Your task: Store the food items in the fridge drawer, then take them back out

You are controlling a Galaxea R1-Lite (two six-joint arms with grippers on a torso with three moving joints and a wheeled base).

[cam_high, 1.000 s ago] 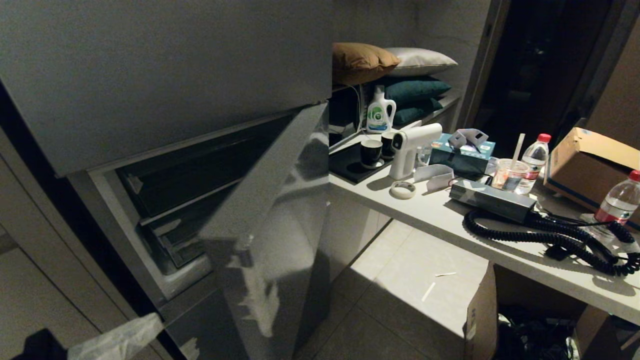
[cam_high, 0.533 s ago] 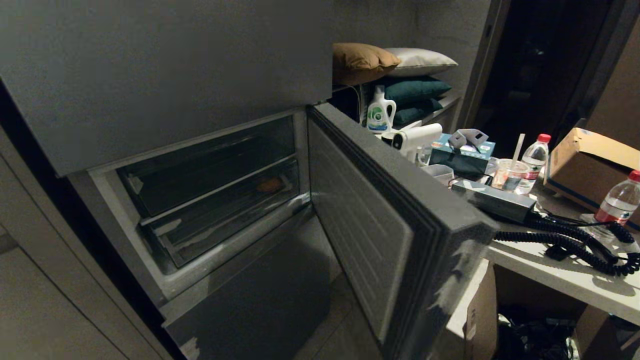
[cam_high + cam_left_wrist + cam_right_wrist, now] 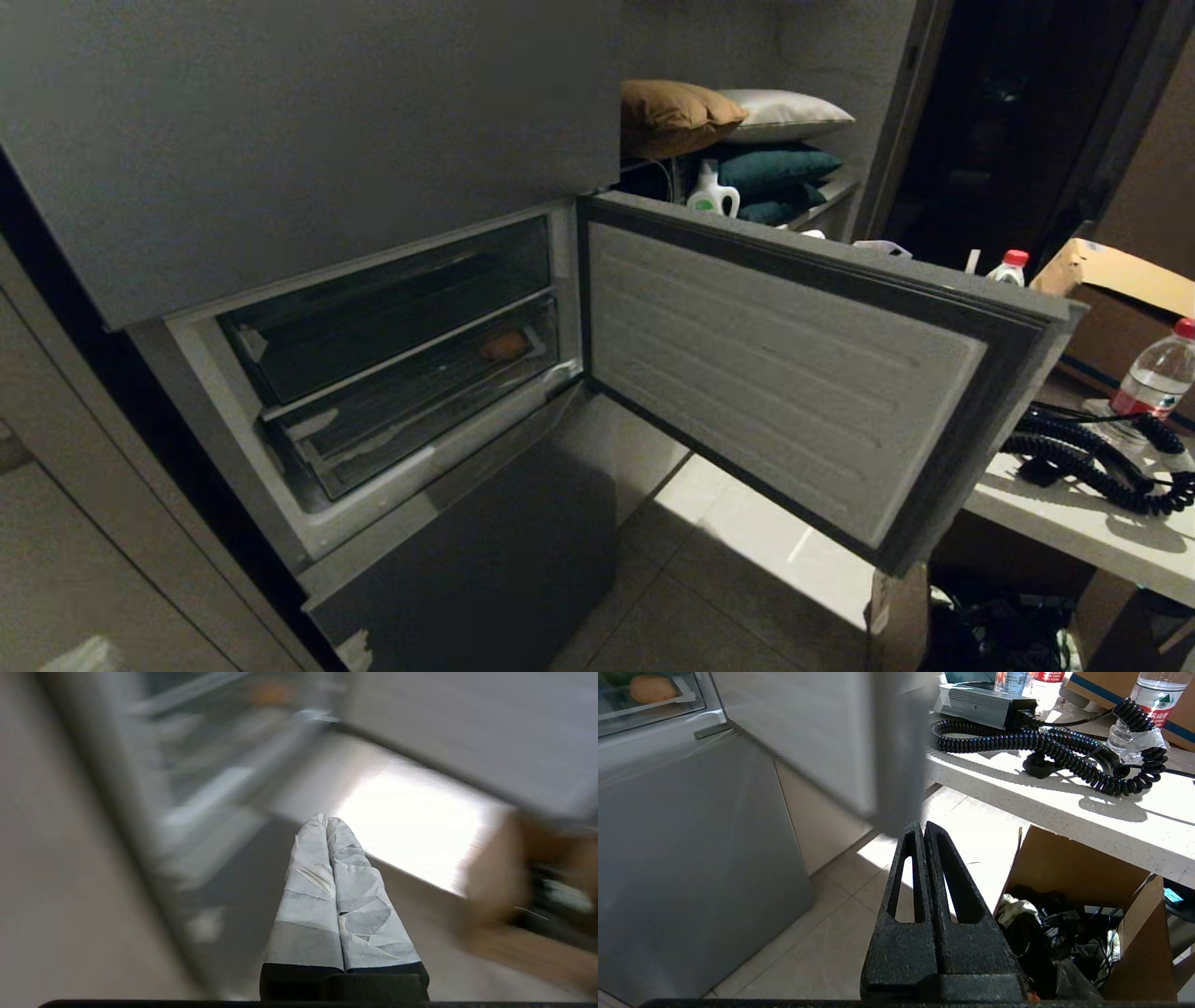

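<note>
inside, the tan potato (image 3: 504, 345) lies at the right end of the lower fridge drawer (image 3: 411, 392), seen through its clear front; that drawer is pushed in, with whitish tape scraps on its front. the same potato shows in the right wrist view (image 3: 653, 689), behind the clear drawer wall. the green pepper cannot be made out in any view. above this drawer sits a second dark bin (image 3: 392, 308), also pushed in. the compartment door (image 3: 784, 373) stands swung wide to the right, its pale ribbed inner face turned to the camera, hiding much of the counter (image 3: 1083, 523) behind it. on that counter lie a coiled black cable (image 3: 1092, 457) and a water bottle (image 3: 1158, 373); cushions (image 3: 728, 121) are stacked at the far wall. a cardboard box (image 3: 1083, 896) of clutter stands on the floor under the counter. the left gripper (image 3: 326, 820), fingers wrapped in white tape and pressed together on nothing, points nearly level near the fridge base. the right gripper (image 3: 920, 828) is likewise closed and empty, low, below the door's edge.
</note>
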